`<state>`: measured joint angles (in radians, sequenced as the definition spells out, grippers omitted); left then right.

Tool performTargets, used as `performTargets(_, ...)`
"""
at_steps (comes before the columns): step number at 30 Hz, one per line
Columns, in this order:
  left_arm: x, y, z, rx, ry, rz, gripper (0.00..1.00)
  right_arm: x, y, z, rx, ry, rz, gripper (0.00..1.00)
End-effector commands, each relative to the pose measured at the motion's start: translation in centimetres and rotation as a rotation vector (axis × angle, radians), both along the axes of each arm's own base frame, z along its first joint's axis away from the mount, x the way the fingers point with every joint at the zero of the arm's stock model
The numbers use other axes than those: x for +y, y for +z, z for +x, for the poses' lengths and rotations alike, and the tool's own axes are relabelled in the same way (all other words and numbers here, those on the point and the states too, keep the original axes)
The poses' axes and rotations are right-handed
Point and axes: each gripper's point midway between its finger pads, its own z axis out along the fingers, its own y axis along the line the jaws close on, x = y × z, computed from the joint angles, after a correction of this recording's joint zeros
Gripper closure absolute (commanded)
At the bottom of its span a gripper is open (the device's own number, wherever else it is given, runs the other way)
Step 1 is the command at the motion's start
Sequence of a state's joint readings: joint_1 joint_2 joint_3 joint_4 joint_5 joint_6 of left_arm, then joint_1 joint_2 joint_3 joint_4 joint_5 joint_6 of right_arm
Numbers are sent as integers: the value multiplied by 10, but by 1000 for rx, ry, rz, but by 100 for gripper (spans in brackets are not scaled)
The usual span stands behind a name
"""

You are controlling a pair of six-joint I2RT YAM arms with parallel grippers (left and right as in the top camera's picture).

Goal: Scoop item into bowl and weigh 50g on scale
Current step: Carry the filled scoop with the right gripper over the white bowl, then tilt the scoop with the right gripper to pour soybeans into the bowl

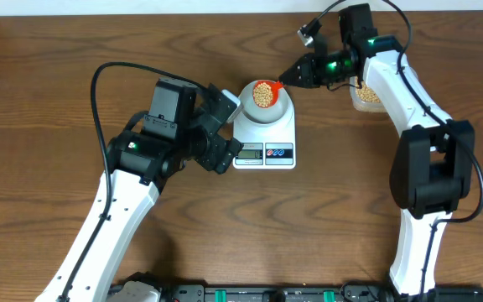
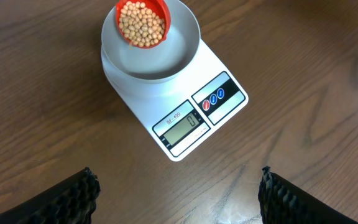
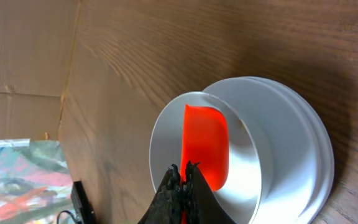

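1. Overhead: the red scoop [image 1: 265,91], heaped with beans [image 1: 264,96], hangs over the bowl [image 1: 267,116] sitting on the scale [image 1: 285,134]. The right jaws clamp its handle. The step looks like pouring, and the next move calls for a gentle tip.
2. Left wrist: the left jaws are wide and empty, near the scale. The display [image 2: 182,129] reads 0.
3. Right wrist: only the scoop's underside shows, so the beans are hidden.

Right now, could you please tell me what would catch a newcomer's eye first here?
A bright orange-red plastic scoop full of pale tan beans stands out, held over the pale round bowl by the shut right pincer. The bowl sits on the flat white digital scale.
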<state>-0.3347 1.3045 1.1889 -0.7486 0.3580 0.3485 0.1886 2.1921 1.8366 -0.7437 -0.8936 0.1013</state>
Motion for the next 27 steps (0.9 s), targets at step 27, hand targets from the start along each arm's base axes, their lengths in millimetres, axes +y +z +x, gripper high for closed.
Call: performTargets(27,0,1,-1,-6,-12,-1,15,2,38,-10,-173,19,-139,99)
